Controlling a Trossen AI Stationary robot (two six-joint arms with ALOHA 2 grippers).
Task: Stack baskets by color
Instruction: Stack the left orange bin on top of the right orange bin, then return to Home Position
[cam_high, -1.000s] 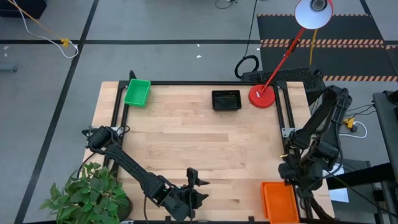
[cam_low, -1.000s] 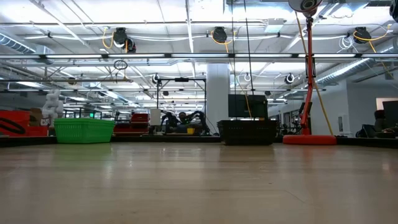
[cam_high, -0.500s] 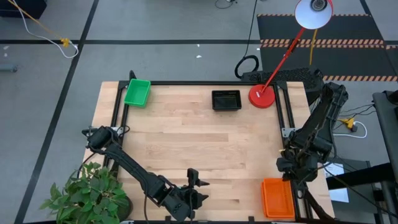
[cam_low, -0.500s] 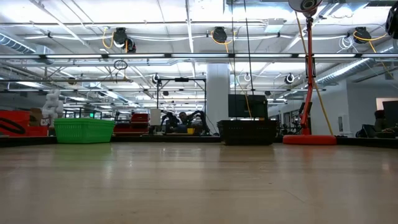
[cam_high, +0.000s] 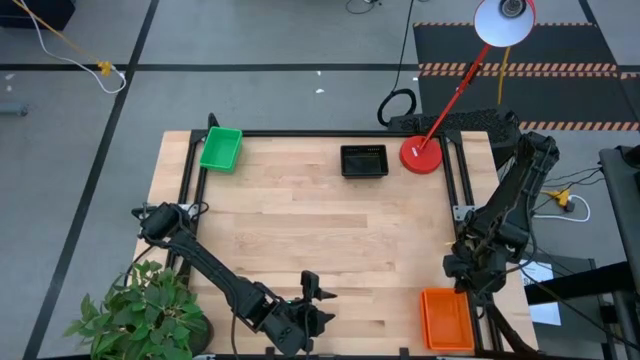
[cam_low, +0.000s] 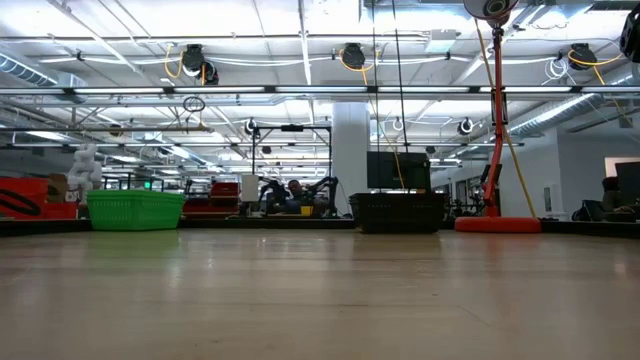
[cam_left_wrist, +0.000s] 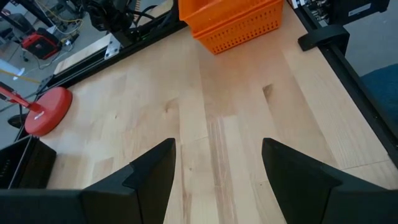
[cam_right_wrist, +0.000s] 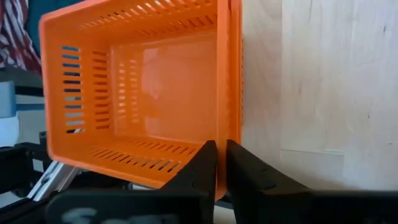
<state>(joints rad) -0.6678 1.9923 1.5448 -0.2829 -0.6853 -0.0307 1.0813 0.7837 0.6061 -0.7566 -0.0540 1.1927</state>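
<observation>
I keep the right end effector (cam_right_wrist: 221, 163) at the counter's (cam_high: 320, 230) near right corner, fingers nearly together astride the orange basket's (cam_high: 446, 319) wall. The left end effector (cam_left_wrist: 217, 165) waits spread at the near edge. The green basket (cam_high: 220, 148) and black basket (cam_high: 363, 160) sit far, apart by color.

Both arms are dark, near black, built of jointed tubular segments with bulky joint housings. The left tool (cam_left_wrist: 214, 177) ends in two broad, angular, matte black fingers (cam_left_wrist: 149, 177). The right tool (cam_right_wrist: 221, 163) has narrower, tapering black fingers.
</observation>
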